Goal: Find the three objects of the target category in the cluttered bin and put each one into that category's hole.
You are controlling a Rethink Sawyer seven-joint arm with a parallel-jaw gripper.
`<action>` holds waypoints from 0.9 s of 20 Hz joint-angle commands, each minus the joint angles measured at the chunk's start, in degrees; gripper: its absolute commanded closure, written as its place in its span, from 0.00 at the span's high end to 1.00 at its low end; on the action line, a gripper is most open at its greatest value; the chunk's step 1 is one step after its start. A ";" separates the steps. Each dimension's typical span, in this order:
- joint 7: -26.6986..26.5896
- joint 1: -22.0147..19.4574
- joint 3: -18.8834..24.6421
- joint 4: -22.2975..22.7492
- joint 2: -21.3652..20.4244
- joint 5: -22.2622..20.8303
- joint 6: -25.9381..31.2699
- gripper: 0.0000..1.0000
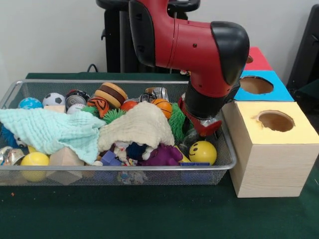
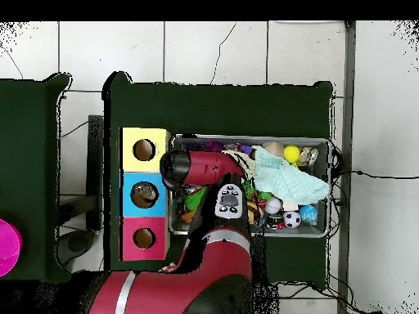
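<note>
Tool low in the wire bin's corner beside the yellow smiley ball, opening impossible to tell.

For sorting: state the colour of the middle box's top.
Bright blue top, clearest in the front view.

Arm: glossy red shell, thick rounded segments. Matte black cap over the elbow end, smooth and dome-shaped. Black band along the inner edge of the upper red segment. Below the cap, a black cylindrical wrist, then a red collar at the lower end with small pale fittings; detail there too small to read.

Overhead: wide red link with a grey-white stripe across it near the base. Grey oblong control pad with dark buttons on top of the forearm. Black rounded joint at the far end.

Black pedestal behind, upright columns.
</note>
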 commanded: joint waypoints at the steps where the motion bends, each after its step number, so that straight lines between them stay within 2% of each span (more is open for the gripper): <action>1: 12.89 11.99 -15.58 -14.59 8.65 -7.37 19.77 1.00; 7: 11.93 11.89 -16.36 -13.65 8.92 -4.66 18.52 1.00; 14: 11.93 10.60 -13.93 -10.74 9.80 -0.46 12.20 1.00; 18: 9.77 9.67 -11.94 -9.96 8.99 0.81 11.45 1.00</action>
